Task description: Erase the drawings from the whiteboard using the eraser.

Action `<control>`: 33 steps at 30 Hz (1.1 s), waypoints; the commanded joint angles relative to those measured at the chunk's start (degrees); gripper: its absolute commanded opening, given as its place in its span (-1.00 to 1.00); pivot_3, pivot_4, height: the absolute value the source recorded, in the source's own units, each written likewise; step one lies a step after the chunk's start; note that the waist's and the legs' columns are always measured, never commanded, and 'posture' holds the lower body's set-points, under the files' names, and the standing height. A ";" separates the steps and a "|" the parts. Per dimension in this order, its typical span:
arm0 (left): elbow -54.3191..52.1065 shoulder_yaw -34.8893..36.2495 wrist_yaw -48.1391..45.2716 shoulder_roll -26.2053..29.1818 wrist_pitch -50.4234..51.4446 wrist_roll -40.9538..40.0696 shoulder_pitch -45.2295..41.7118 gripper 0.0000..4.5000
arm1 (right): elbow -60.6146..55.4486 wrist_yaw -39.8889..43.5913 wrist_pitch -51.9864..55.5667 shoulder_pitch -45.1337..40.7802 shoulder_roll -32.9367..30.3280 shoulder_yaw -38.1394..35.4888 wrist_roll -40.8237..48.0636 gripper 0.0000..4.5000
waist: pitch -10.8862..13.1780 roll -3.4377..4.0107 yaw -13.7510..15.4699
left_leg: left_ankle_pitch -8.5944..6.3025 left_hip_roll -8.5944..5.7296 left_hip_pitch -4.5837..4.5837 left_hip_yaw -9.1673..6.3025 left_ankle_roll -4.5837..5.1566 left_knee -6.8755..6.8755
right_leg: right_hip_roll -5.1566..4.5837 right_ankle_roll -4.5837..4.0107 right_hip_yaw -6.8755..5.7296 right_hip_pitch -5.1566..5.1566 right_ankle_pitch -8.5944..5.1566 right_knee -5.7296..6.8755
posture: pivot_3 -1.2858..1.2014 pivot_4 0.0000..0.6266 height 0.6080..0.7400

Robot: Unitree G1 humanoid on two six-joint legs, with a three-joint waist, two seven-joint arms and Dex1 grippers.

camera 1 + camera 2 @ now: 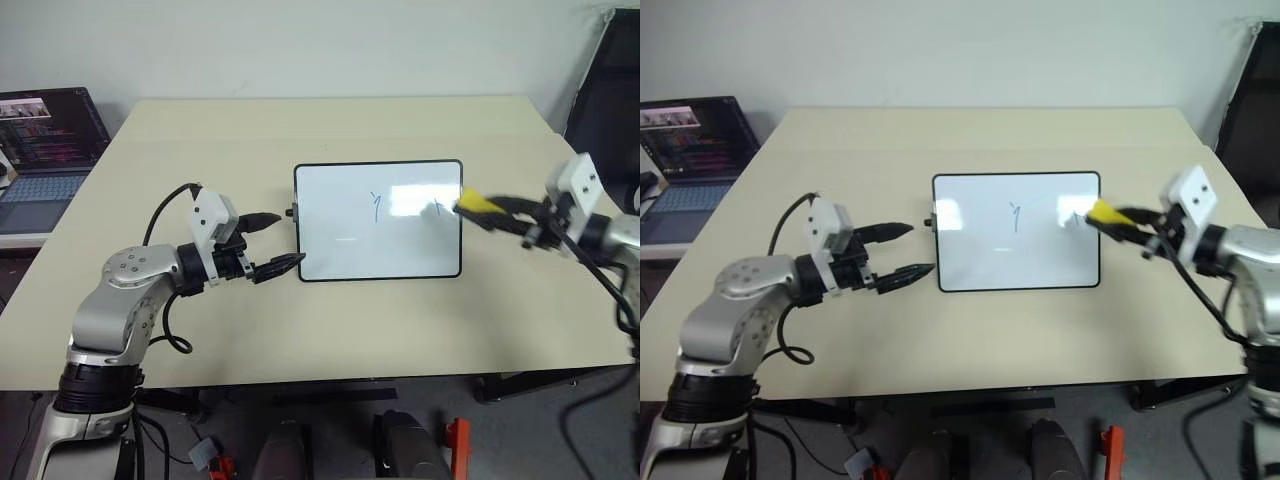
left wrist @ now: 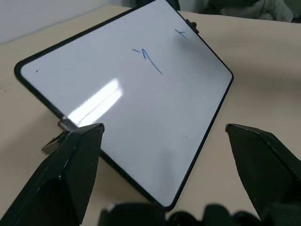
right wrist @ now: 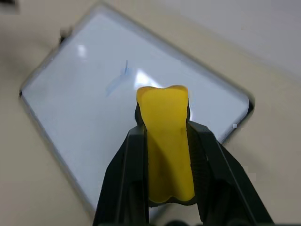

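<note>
The whiteboard (image 1: 350, 250) lies flat in the middle of the tan table. On its right half are the drawings: a blue squiggle (image 1: 377, 206) and a small cross-like mark (image 1: 437, 208). My right gripper (image 1: 497, 212) reaches in from the right, shut on the yellow eraser (image 1: 476, 205). The eraser's tip is over the board's right edge, close to the cross-like mark; I cannot tell whether it touches. My left gripper (image 1: 288, 240) stands open at the board's left edge, one finger (image 2: 70, 169) on each side of the near corner, by the side knob.
An open laptop (image 1: 45, 150) sits on a separate surface at the far left. A dark chair (image 1: 610, 90) stands beyond the table's right back corner. Bare tabletop (image 1: 330, 130) surrounds the board on all sides.
</note>
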 commanded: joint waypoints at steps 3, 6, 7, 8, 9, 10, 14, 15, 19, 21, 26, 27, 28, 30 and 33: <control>-1.98 -2.03 0.60 -2.46 -0.44 -0.24 -1.18 1.00 | 6.51 -10.87 -15.16 -2.13 14.90 3.80 -5.17 -0.63 | -0.03 -0.05 0.48 | 0.00 0.01 -0.02 -0.08 -0.01 -0.01 | 0.01 -0.27 -0.07 0.00 0.15 0.02 | 0.03 -0.52 1.00; -2.33 -2.33 0.61 -2.93 -0.40 -0.26 -1.09 1.00 | 11.39 -13.52 -21.22 -2.29 18.86 6.26 -9.01 -0.63 | -0.03 -0.05 0.85 | 0.01 -0.05 -0.13 -0.09 -0.01 -0.01 | -0.09 -0.28 -0.10 -0.07 0.16 0.00 | 0.03 -0.52 1.00; -2.53 -2.27 0.62 -2.89 -0.39 -0.33 -0.85 1.00 | 13.37 -14.01 -22.99 -2.55 19.41 6.76 -10.04 -0.63 | -0.03 -0.05 1.02 | 0.01 -0.07 -0.13 -0.08 -0.01 0.00 | -0.12 -0.28 -0.10 -0.07 0.16 0.00 | 0.03 -0.52 1.00; -2.72 -2.17 0.62 -2.79 -0.39 -0.42 -0.56 1.00 | 15.12 -14.52 -24.30 -2.91 19.78 7.05 -10.65 -0.63 | -0.03 -0.05 1.21 | 0.01 -0.11 -0.13 -0.08 -0.01 -0.01 | -0.18 -0.28 -0.11 -0.07 0.17 0.01 | 0.03 -0.52 1.00; -2.97 -2.02 0.60 -2.62 -0.38 -0.53 -0.14 1.00 | 17.10 -15.37 -25.36 -3.46 20.18 7.29 -11.37 -0.63 | -0.03 -0.05 1.31 | 0.00 -0.11 -0.13 -0.08 -0.01 -0.01 | -0.18 -0.27 -0.12 -0.07 0.17 0.00 | 0.03 -0.52 1.00; -3.05 -1.88 0.53 -2.44 -0.44 -0.58 0.23 1.00 | 19.22 -16.14 -26.29 -4.15 20.36 7.78 -12.45 -0.63 | -0.03 -0.05 1.34 | 0.00 -0.11 -0.13 -0.08 -0.01 -0.01 | -0.19 -0.27 -0.13 -0.07 0.17 0.00 | 0.03 -0.52 1.00; -3.11 -1.52 0.53 -2.03 -0.49 -0.61 0.66 1.00 | 29.63 -16.14 -29.26 -8.07 20.00 9.35 -15.48 -0.63 | -0.03 -0.05 1.17 | 0.01 -0.10 -0.06 -0.08 -0.01 -0.01 | -0.16 -0.29 -0.12 -0.06 0.17 0.07 | 0.03 -0.52 1.00; -3.11 -1.51 0.54 -2.01 -0.49 -0.61 0.64 1.00 | 31.18 -16.10 -30.15 -8.76 19.89 9.29 -15.68 -0.63 | -0.03 -0.05 1.00 | 0.01 -0.10 -0.04 -0.08 -0.01 -0.01 | -0.16 -0.29 -0.12 -0.05 0.17 0.09 | 0.03 -0.52 1.00; -3.33 -1.34 0.59 -1.83 -0.54 -0.61 0.96 1.00 | 37.19 -15.34 -31.04 -11.41 18.92 11.30 -18.18 -0.63 | -0.04 -0.06 0.48 | 0.01 -0.09 0.14 -0.07 -0.01 0.00 | -0.15 -0.29 -0.11 0.13 0.17 0.09 | 0.03 -0.52 1.00; -3.52 -1.26 0.67 -1.79 -0.53 -0.63 1.21 1.00 | 37.73 -14.04 -31.50 -11.05 19.14 13.05 -19.21 -0.63 | -0.08 -0.11 0.34 | 0.01 -0.09 0.25 -0.08 -0.01 0.00 | -0.15 -0.29 -0.11 0.23 0.17 0.09 | 0.03 -0.52 1.00; -3.92 -1.00 0.95 -1.63 -0.55 -0.71 1.88 1.00 | 34.97 -7.34 -30.51 -6.27 19.04 19.90 -22.27 -0.63 | -0.20 -0.24 -0.01 | 0.01 -0.03 0.43 -0.03 0.00 -0.01 | -0.05 -0.29 -0.02 0.33 0.16 0.11 | 0.03 -0.52 1.00; -3.97 -0.94 1.00 -1.61 -0.53 -0.74 1.94 1.00 | 34.17 -6.26 -30.10 -5.30 18.81 20.93 -22.63 -0.63 | -0.20 -0.24 -0.05 | 0.01 -0.01 0.48 -0.02 0.00 -0.01 | -0.03 -0.30 0.00 0.36 0.17 0.12 | 0.03 -0.52 1.00; -4.00 -0.89 1.05 -1.61 -0.51 -0.77 1.98 1.00 | 33.18 -4.95 -29.28 -4.21 18.56 21.95 -22.75 -0.63 | -0.21 -0.24 -0.05 | 0.01 0.00 0.55 0.00 0.00 -0.01 | -0.01 -0.30 0.03 0.38 0.16 0.16 | 0.03 -0.52 1.00; -4.03 -0.80 1.08 -1.56 -0.52 -0.77 2.12 1.00 | 31.10 -2.83 -28.02 -2.16 17.96 23.75 -23.13 -0.63 | -0.21 -0.24 -0.03 | 0.01 0.04 0.73 -0.01 0.00 -0.01 | 0.04 -0.21 0.04 0.54 0.11 0.16 | 0.03 -0.52 1.00; -3.71 -0.89 0.98 -1.61 -0.58 -0.61 1.93 1.00 | 30.05 -3.54 -27.57 -1.68 17.51 23.66 -23.09 -0.65 | -0.20 -0.24 0.02 | 0.01 0.08 1.23 -0.04 0.00 -0.01 | 0.08 -0.19 0.00 1.09 0.04 0.08 | 0.03 -0.52 1.00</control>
